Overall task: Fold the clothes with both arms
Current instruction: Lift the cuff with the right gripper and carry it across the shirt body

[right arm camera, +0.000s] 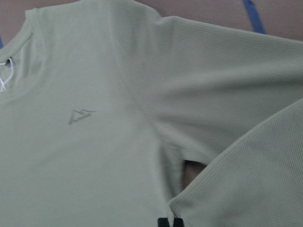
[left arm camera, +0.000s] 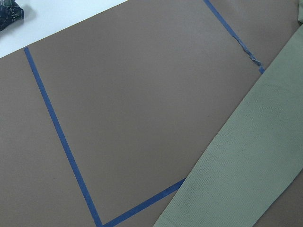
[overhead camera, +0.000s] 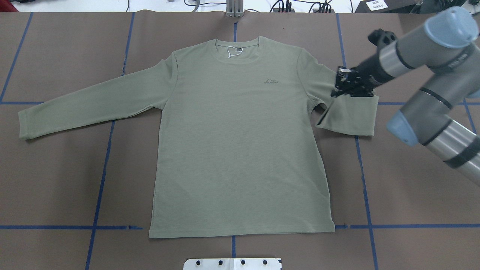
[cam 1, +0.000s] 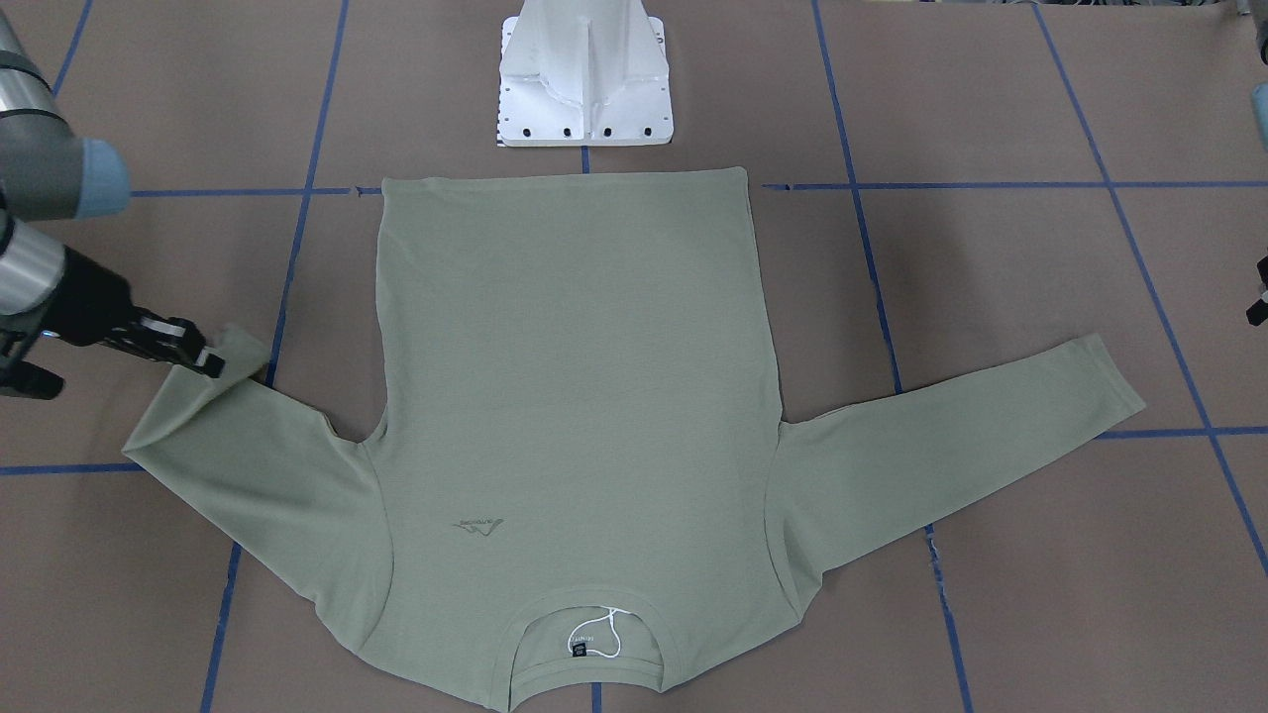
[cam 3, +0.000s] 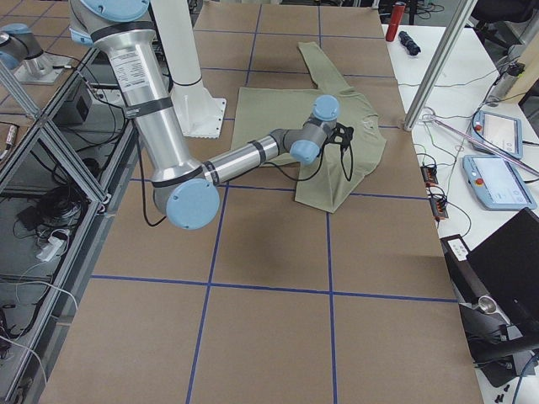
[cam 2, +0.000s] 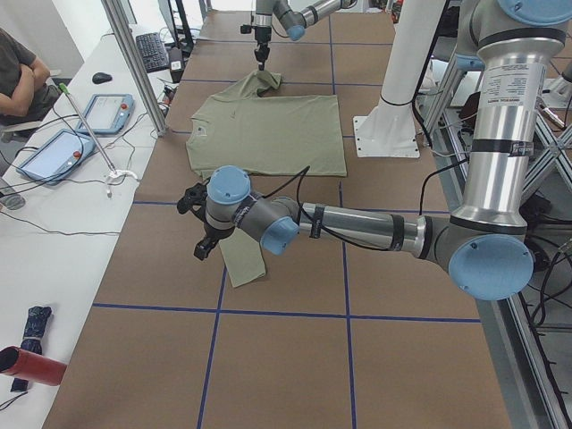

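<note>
The sage-green long-sleeved shirt [overhead camera: 240,142] lies flat on the brown table, chest logo up and collar [overhead camera: 236,47] at the far side. My right gripper [overhead camera: 339,88] is shut on the cuff of the right sleeve [overhead camera: 348,116], which is lifted and doubled back toward the shoulder. The front view shows the same grip [cam 1: 208,361], and its fingertips [right arm camera: 163,222] peek in at the bottom of the right wrist view. The other sleeve [overhead camera: 93,101] stretches out flat. My left gripper [cam 2: 204,246] hovers beside that cuff [cam 2: 241,261]; it is wide open.
The white pedestal base [cam 1: 584,79] stands just behind the shirt's hem. Blue tape lines [overhead camera: 101,176] cross the table. Beyond the far edge, a side desk holds tablets [cam 2: 54,152], a red bottle [cam 2: 27,365] and a metal post [cam 2: 134,63]; a person [cam 2: 18,80] sits there.
</note>
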Robot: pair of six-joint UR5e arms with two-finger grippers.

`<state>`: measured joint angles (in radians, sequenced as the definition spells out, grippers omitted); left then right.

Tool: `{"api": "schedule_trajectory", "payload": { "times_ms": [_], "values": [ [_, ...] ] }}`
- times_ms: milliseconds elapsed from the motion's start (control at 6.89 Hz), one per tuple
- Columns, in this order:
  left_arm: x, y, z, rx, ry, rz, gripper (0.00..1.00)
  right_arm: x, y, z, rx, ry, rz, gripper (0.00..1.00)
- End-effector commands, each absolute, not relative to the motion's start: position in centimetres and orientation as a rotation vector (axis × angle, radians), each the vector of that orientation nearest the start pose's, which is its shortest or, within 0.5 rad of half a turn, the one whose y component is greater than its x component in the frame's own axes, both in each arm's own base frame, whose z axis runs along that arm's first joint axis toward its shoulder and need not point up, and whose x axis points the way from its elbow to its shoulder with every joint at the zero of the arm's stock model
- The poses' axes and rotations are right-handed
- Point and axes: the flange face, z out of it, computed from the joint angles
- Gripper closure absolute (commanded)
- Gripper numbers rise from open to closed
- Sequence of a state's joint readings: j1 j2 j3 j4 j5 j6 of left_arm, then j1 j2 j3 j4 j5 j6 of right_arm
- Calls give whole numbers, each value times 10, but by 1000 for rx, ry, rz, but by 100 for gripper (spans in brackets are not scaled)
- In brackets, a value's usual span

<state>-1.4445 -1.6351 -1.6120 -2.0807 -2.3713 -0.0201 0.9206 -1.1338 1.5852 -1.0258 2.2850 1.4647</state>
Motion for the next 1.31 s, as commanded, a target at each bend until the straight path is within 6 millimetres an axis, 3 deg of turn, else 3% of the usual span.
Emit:
{"api": "schedule_trajectory", "payload": {
  "times_ms": [0,145,290,435,726,1016,1161],
  "values": [
    [7,-542,544,530,818,347,0,-455,-588,173,-57,-1126,514,100],
    [7,-542,546,526,818,346,0,-509,-597,132,-14,-1108,519,100],
    [7,-542,546,526,818,346,0,-549,-605,85,27,-1099,525,100],
    [7,-542,546,525,821,345,0,-574,-607,47,62,-1121,517,100],
    [11,-539,546,508,881,362,0,-639,-569,33,140,-1136,495,100],
    [11,-539,546,509,883,363,0,-664,-550,6,157,-1161,473,100],
    [11,-539,545,508,886,362,0,-672,-547,10,176,-1199,466,100]
  ]
}}
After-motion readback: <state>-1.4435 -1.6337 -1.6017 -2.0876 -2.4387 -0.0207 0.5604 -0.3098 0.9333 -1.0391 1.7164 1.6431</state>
